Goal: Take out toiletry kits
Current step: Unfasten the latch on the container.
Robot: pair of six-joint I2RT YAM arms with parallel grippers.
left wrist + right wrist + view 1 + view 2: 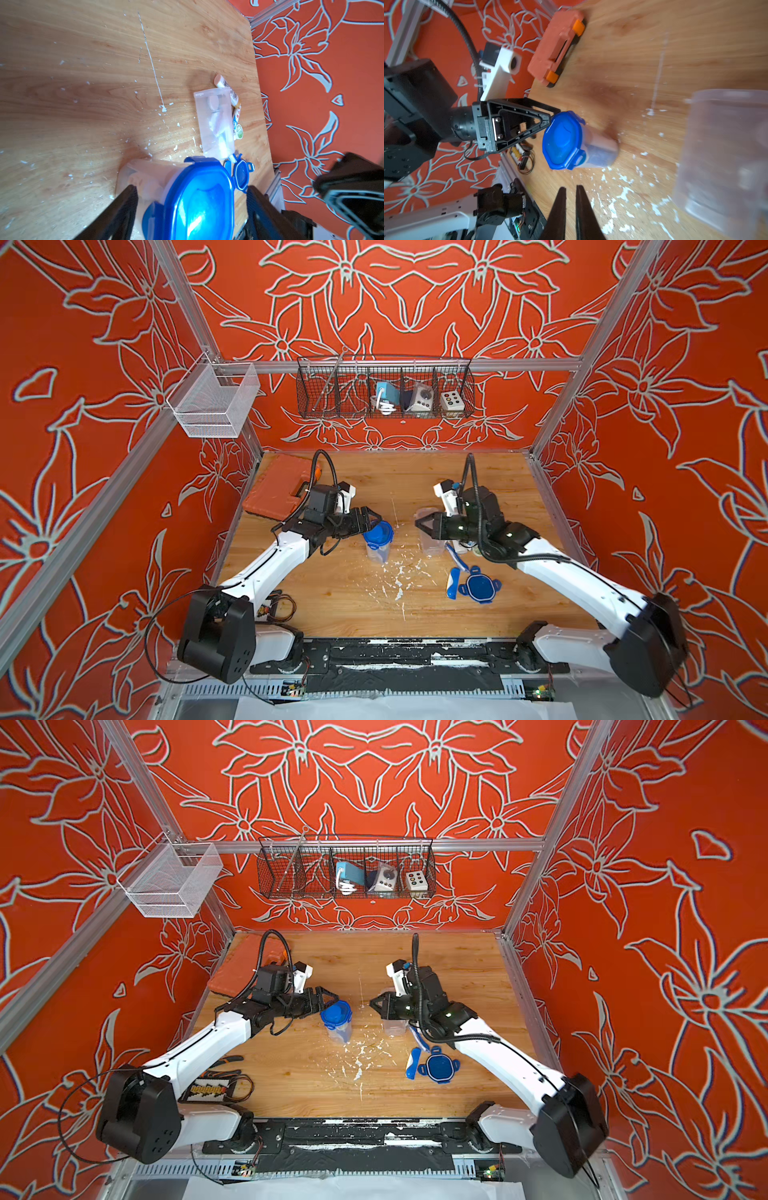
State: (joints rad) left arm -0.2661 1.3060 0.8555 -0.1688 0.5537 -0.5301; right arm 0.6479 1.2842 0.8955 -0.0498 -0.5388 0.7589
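Note:
A clear jar with a blue lid point(378, 534) point(562, 141) stands mid-table with kit items dimly visible inside. My left gripper point(372, 517) point(191, 188) is open, its fingers either side of that lid with gaps showing. A second clear jar point(216, 124) point(430, 537) stands open with pale items in it. Beside it on the table lie a white barcoded tube point(225, 85), a toothpaste tube point(236, 117) and a green-topped tin point(239, 132). Its loose blue lid point(480, 585) and a blue-white toothbrush piece point(452, 583) lie nearer the front. My right gripper point(420, 524) point(571, 188) hovers by the open jar, shut and empty.
An orange tool case point(278, 489) lies at the back left of the wooden table point(415, 472). White flecks point(399, 576) are scattered mid-table. A cabled board point(212, 1088) sits front left. A black wire basket point(316, 389) and a white mesh basket point(212, 400) hang on the frame.

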